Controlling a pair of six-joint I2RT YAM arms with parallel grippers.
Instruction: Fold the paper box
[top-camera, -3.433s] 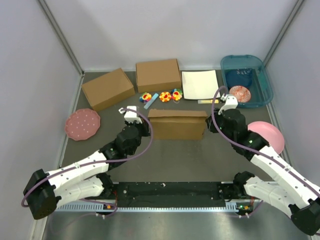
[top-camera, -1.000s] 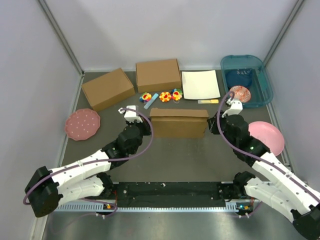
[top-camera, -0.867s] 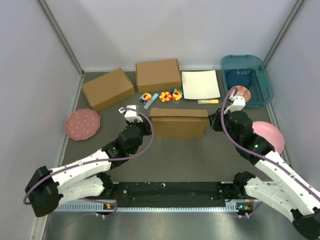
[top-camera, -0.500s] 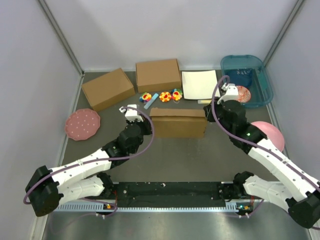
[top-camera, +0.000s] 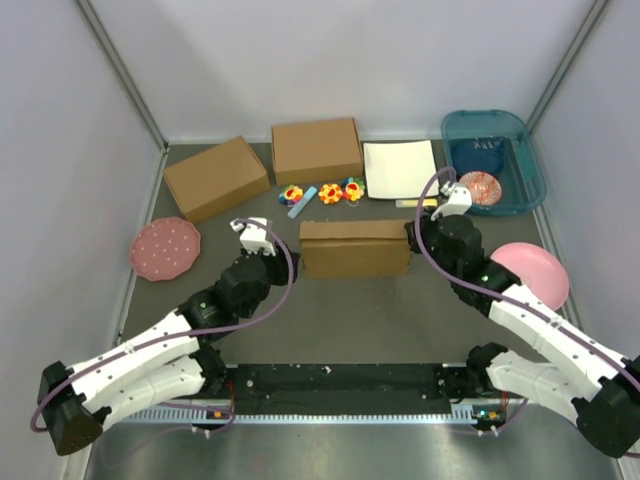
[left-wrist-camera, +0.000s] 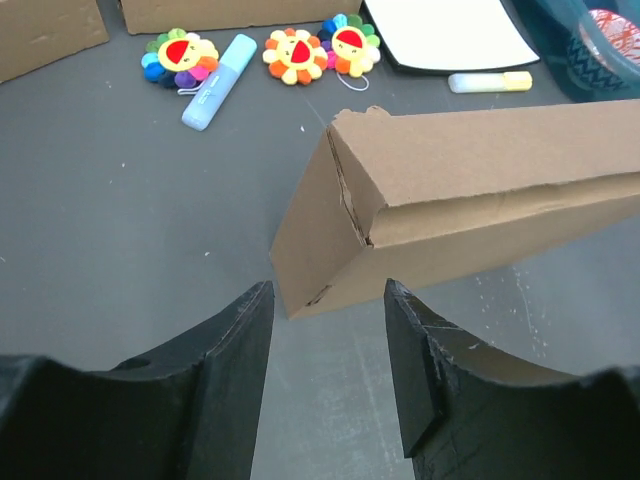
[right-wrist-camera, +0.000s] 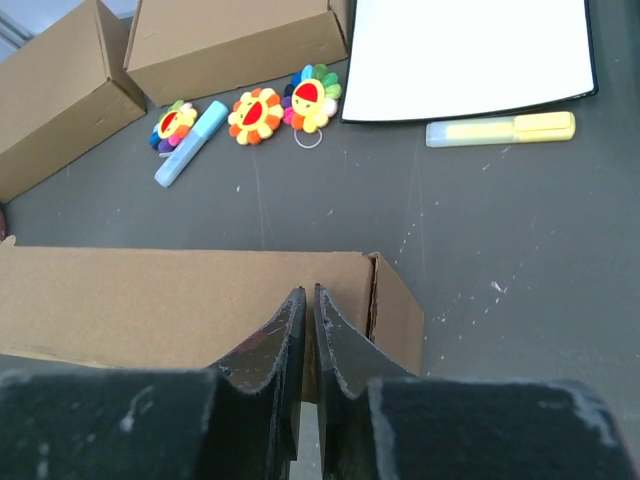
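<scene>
The paper box (top-camera: 355, 248) is a shut, shallow brown cardboard mailer standing on its long edge in the middle of the table. The left wrist view shows its left end (left-wrist-camera: 440, 200), the right wrist view its top and right end (right-wrist-camera: 180, 300). My left gripper (top-camera: 287, 260) (left-wrist-camera: 327, 290) stands open just short of the box's near left corner, with nothing between its fingers. My right gripper (top-camera: 413, 236) (right-wrist-camera: 309, 292) is shut, its tips over the box's top near the right end. I cannot tell if they touch the cardboard.
Two smaller brown boxes (top-camera: 215, 177) (top-camera: 316, 150) and a white sheet (top-camera: 400, 168) line the back. Flower toys (top-camera: 322, 192), a blue marker (left-wrist-camera: 212, 82) and a yellow highlighter (right-wrist-camera: 500, 130) lie behind the mailer. There is a teal bin (top-camera: 495, 160) at back right, a pink plate (top-camera: 165, 248) left, a pink bowl (top-camera: 530, 272) right.
My left gripper has opened and drawn back from the box's left end. My right gripper barely moved and stayed by the box's right end, its jaws closing.
</scene>
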